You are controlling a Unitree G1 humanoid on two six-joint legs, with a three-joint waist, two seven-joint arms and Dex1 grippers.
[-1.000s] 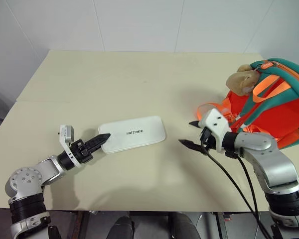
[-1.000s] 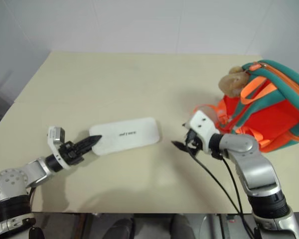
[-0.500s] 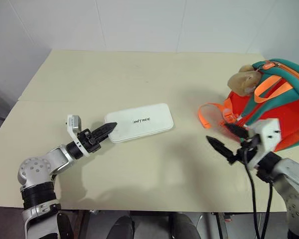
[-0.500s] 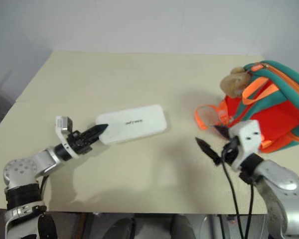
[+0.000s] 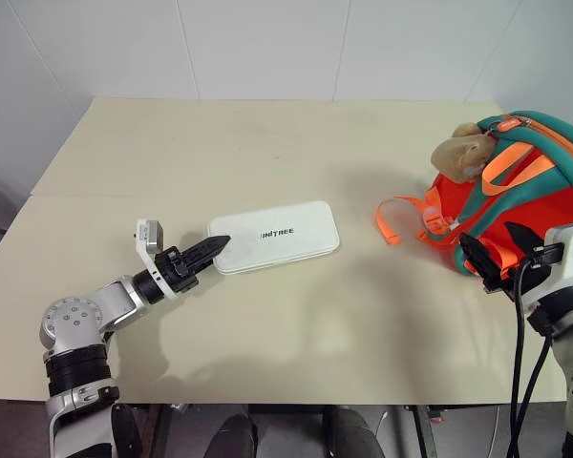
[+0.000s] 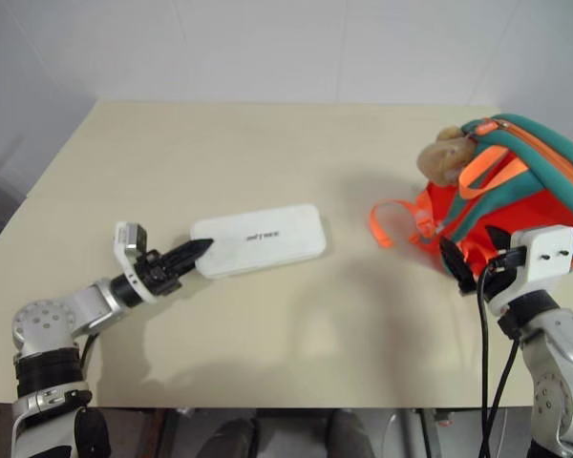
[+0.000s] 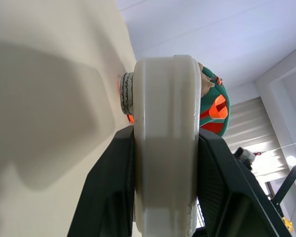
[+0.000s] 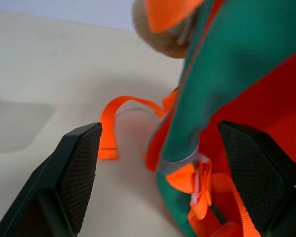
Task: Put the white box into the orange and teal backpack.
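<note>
1. Step in hand: the left gripper (image 5: 210, 250) clamps the near-left end of the white box (image 5: 275, 236), which is held level just above the centre of the tabletop (image 5: 267, 143).
2. The right gripper (image 5: 497, 256), spread wide, faces the backpack (image 5: 535, 191) at right, holding nothing.
3. Next move, as judged: open the backpack, then carry the box across.
</note>
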